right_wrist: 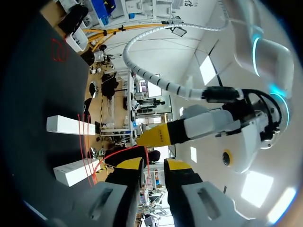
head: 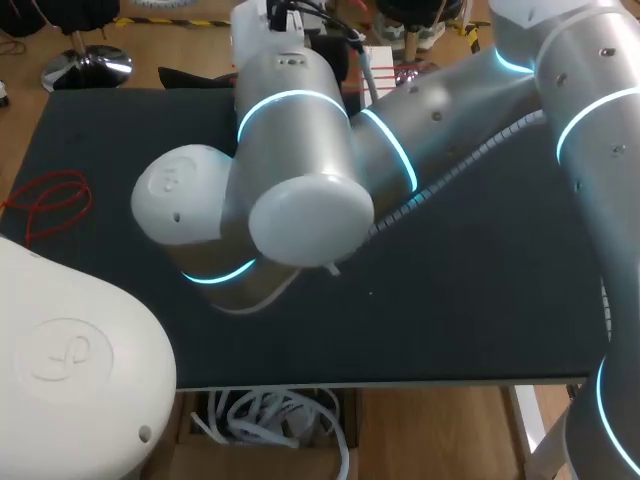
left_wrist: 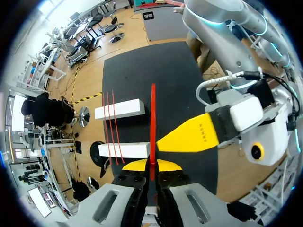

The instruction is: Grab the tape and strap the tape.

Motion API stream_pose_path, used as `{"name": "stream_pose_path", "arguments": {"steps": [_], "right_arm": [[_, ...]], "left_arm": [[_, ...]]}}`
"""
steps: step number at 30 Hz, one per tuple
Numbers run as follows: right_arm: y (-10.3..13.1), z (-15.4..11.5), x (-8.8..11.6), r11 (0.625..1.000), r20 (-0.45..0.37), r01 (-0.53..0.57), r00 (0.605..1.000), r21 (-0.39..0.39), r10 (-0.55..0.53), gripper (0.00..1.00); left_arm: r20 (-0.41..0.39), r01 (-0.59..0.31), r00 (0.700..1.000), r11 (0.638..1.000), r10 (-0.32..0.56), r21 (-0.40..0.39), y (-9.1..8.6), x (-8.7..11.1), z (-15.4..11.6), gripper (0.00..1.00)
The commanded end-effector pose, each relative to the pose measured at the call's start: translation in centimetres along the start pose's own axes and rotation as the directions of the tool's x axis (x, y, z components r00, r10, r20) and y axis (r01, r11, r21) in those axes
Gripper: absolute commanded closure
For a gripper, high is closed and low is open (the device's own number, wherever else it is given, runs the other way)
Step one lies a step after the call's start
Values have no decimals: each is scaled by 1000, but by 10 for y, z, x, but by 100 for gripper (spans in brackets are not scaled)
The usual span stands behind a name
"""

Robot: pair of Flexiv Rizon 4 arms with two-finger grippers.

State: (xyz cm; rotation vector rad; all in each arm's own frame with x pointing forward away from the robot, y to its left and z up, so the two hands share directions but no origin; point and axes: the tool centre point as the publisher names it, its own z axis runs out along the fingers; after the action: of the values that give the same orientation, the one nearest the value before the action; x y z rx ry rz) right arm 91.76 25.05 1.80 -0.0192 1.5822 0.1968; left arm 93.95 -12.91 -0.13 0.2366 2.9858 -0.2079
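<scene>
The tape (left_wrist: 152,118) is a thin red strip, held up off the desk (left_wrist: 156,66). Your left gripper (left_wrist: 151,165) has it. Its jaws are pressed together on the tape, and the strip runs straight out ahead of them.

Your right gripper (right_wrist: 154,164) is close by. In the left wrist view, its yellow tip touches the tape from the side, just ahead of your left gripper. In the right wrist view, the tape bends in a curve and lies against one finger. These jaws are apart, with a gap between them.

Past the tape you see two white blocks (left_wrist: 119,109) by the edge of the desk, near each other but not touching. Thin red strands (left_wrist: 113,123) run across both blocks.

A red loop (head: 50,205) lies flat on the desk, well apart from both grippers.

In the head view, your left arm (head: 70,370) and right arm (head: 590,110) meet over the middle of the desk and hide the jaws.
</scene>
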Motion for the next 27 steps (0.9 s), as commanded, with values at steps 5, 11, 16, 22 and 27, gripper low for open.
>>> {"name": "stream_pose_path", "arguments": {"steps": [5,11,16,22,27], "right_arm": [[-24,-21,-16,1000,-14,-8,1000,3,8,83],[-49,-30,-27,999,-6,-14,1000,29,14,62],[-79,-32,-38,999,7,-17,1000,52,17,9],[-121,-28,-47,997,9,-25,1000,74,24,0],[-150,-28,-53,996,-1,-37,999,84,37,0]], "left_arm": [[0,1,1000,1000,-1,-2,0,1,-1,100],[0,1,1000,1000,-1,-2,0,1,-1,100],[0,1,1000,1000,-1,-2,0,1,-1,100],[0,1,1000,1000,-1,-2,0,1,-1,100],[0,1,1000,1000,-1,-2,0,1,-1,100]]}}
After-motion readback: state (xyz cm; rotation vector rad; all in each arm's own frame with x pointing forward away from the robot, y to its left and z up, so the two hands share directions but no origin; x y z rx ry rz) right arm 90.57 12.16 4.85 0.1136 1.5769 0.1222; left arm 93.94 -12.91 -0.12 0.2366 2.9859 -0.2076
